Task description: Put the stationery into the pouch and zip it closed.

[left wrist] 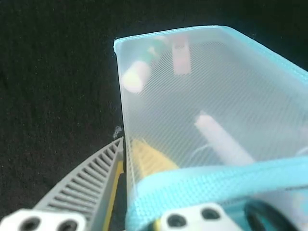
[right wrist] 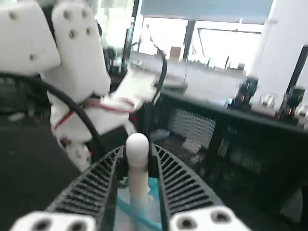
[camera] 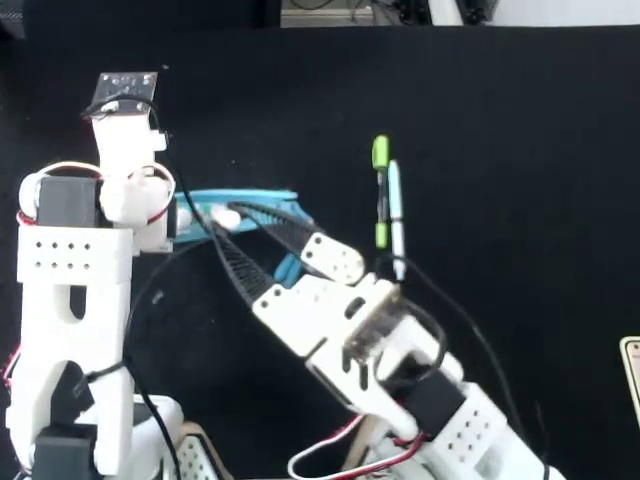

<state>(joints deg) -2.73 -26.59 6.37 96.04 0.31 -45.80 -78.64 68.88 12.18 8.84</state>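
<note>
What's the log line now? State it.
left hand: shut on pouch | right hand: shut on white pen at pouch | table: green marker, blue pen

Black tabletop (camera: pixel 520 120), daylit workshop behind.
Runs matte black right across the high view, with a pale strip of room (camera: pixel 340 10) past the far edge. Shows tall dark-framed windows (right wrist: pixel 211 36) in the right wrist view, strong daylight through them, a white pillar (right wrist: pixel 284 53) beside them, a long dark bench (right wrist: pixel 231 130) with a mesh front below, small gear (right wrist: pixel 248 89) on its top.
</note>
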